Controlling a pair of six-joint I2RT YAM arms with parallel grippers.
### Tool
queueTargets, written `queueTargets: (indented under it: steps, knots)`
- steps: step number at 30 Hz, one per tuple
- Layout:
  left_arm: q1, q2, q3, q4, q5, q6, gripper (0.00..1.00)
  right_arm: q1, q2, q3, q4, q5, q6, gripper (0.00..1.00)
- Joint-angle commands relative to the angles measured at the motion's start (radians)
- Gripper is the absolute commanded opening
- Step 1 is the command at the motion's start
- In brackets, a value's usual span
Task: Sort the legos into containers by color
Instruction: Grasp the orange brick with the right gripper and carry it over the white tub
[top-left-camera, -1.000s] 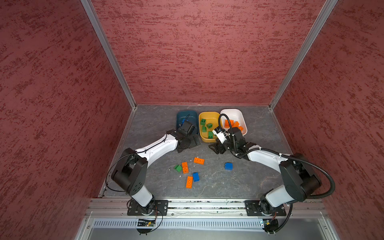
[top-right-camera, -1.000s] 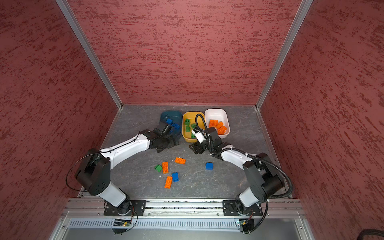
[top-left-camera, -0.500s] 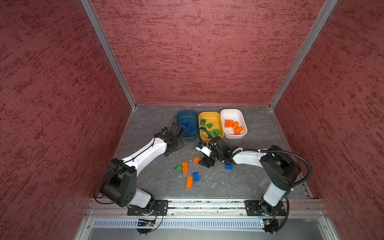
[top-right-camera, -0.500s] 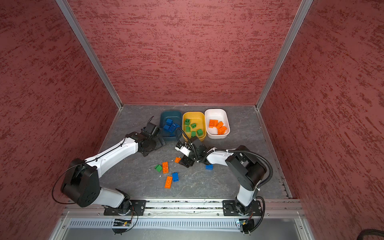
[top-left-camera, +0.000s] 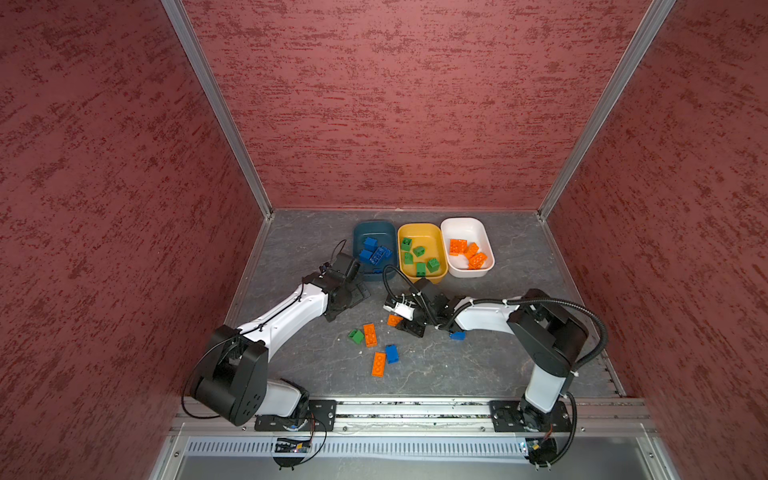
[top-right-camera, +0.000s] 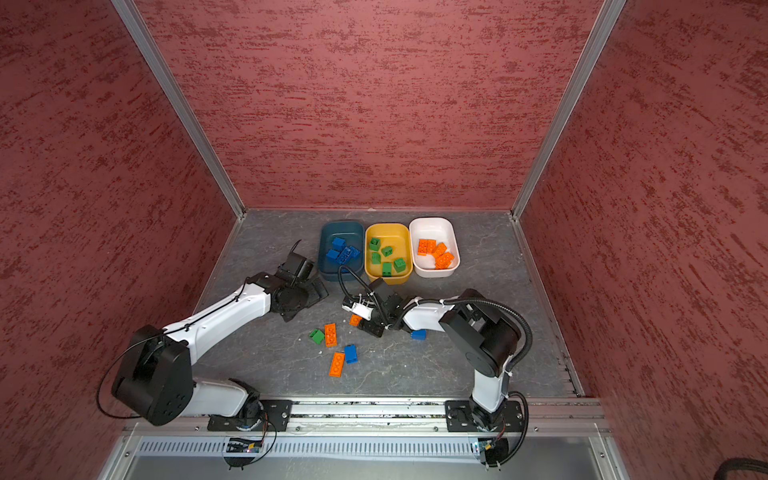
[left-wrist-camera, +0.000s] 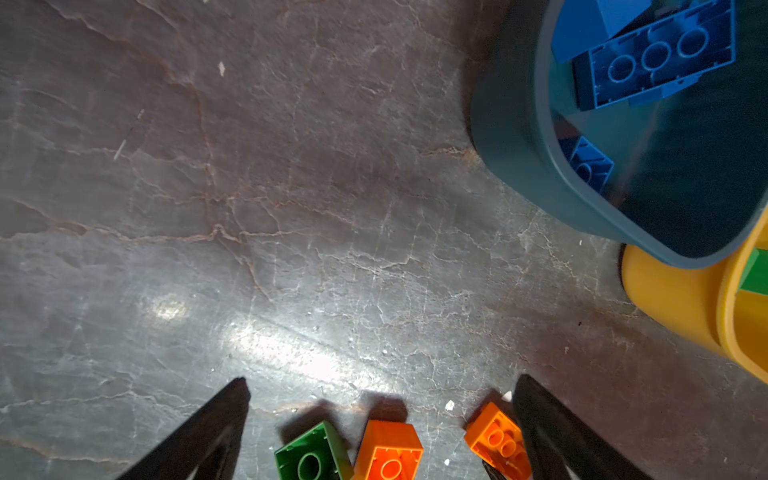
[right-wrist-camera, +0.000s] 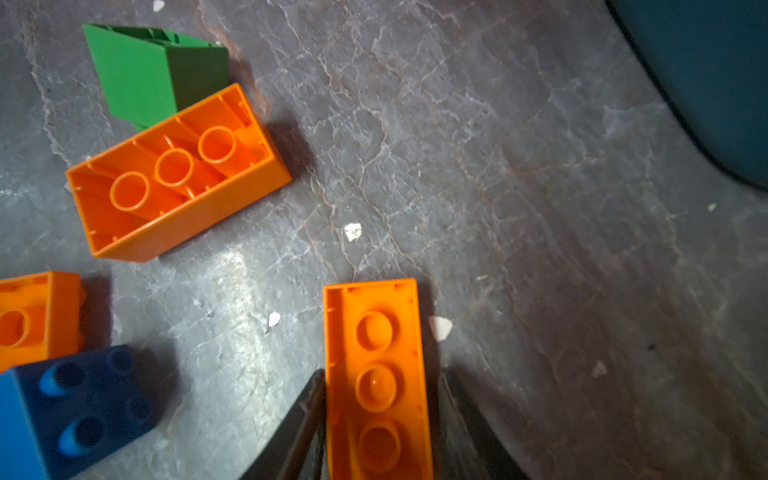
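Observation:
In the right wrist view my right gripper (right-wrist-camera: 382, 374) is closing on a long orange lego (right-wrist-camera: 374, 328) that lies studs-down on the floor, one finger by each long side. In both top views this lego (top-left-camera: 394, 320) pokes out in front of the right gripper (top-left-camera: 409, 325). My left gripper (top-left-camera: 352, 296) stands open and empty beside the teal container (top-left-camera: 374, 225), which holds blue legos (top-left-camera: 375, 253). The yellow container (top-left-camera: 419, 227) holds green legos (top-left-camera: 420, 254). The white container (top-left-camera: 465, 222) holds orange legos (top-left-camera: 468, 252).
Loose on the floor lie a green lego (top-left-camera: 356, 336), two long orange legos (top-left-camera: 370, 334) (top-left-camera: 378, 364), a blue lego (top-left-camera: 391, 353), and another blue lego (top-left-camera: 457, 335) beside my right arm. Red walls close in three sides.
My right arm swung from the containers down to the floor and began closing on the orange lego. My left arm drew back from over the teal container, still open.

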Motion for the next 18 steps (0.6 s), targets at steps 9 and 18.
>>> queueTargets:
  steps: [9,18]
  knots:
    - [-0.045,0.006,-0.023,0.012,-0.005,-0.037,1.00,-0.046,-0.207,-0.052,0.027,0.086,-0.004,0.29]
    - [-0.061,0.033,-0.007,-0.006,-0.020,-0.063,0.99,-0.353,-0.397,-0.117,0.150,0.177,0.247,0.30]
